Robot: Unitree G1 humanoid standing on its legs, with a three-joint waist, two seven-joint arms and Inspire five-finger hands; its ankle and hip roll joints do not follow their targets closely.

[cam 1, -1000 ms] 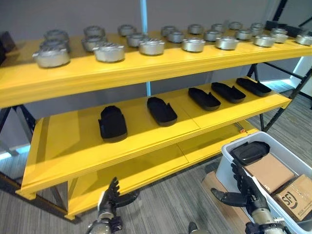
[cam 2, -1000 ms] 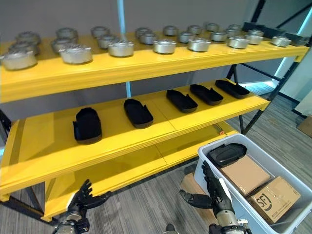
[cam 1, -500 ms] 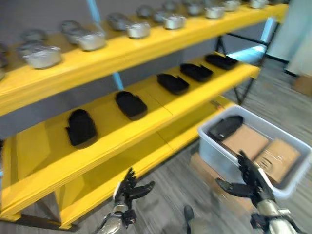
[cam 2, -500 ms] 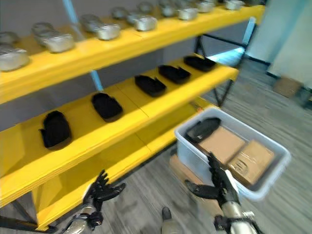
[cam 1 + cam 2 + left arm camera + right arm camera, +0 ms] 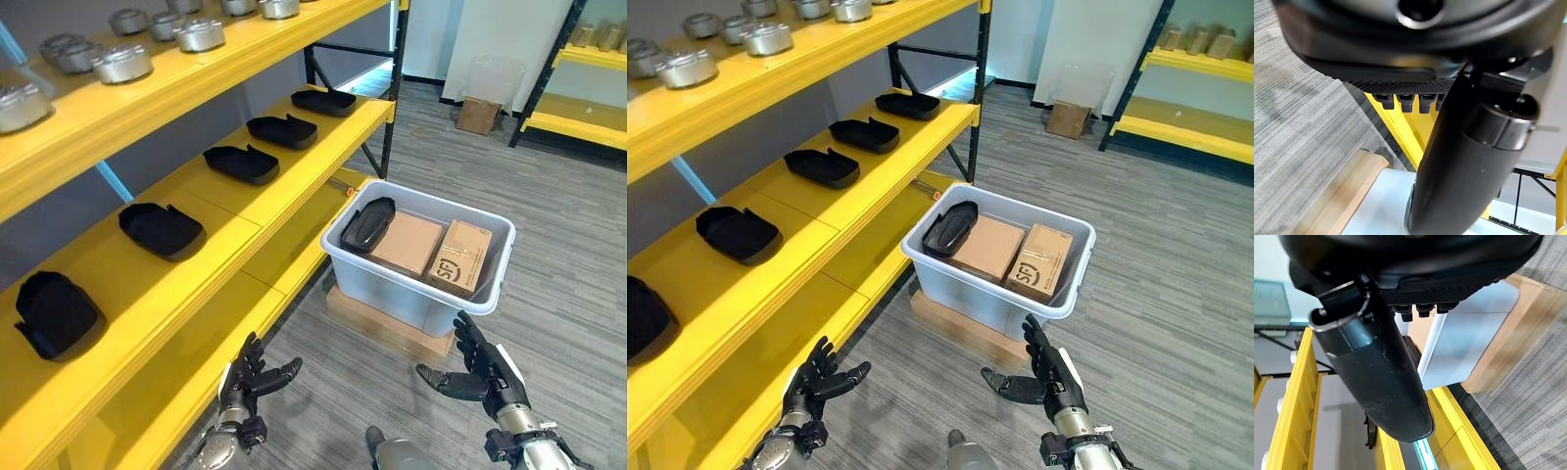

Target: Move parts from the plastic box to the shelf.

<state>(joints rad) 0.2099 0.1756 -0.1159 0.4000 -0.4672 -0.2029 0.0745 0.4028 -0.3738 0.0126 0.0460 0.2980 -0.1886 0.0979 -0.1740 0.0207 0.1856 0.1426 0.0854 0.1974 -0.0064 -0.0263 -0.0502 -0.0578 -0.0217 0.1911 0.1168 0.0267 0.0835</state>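
A grey plastic box point(image 5: 419, 284) stands on a cardboard box on the floor beside the yellow shelf point(image 5: 225, 206). Inside it a black part point(image 5: 366, 223) leans at the shelf-side end, next to two cardboard cartons point(image 5: 433, 247). Several black parts point(image 5: 160, 228) lie in a row on the middle shelf board. My left hand point(image 5: 253, 373) hovers low over the floor near the bottom shelf, fingers spread, empty. My right hand point(image 5: 483, 368) hangs in front of the box, below its near wall, fingers straight and empty. The box's pale wall point(image 5: 1469, 342) appears past the right hand's fingers in the right wrist view.
Silver round parts point(image 5: 122, 62) line the top shelf. A second yellow rack point(image 5: 576, 88) and a small cardboard box point(image 5: 477, 115) stand across the carpeted aisle. Open floor lies between me and the plastic box.
The camera has swung right, so the whole scene shifted: the box now sits mid-view and the far aisle shows. Both hands stay spread and empty, low in view.
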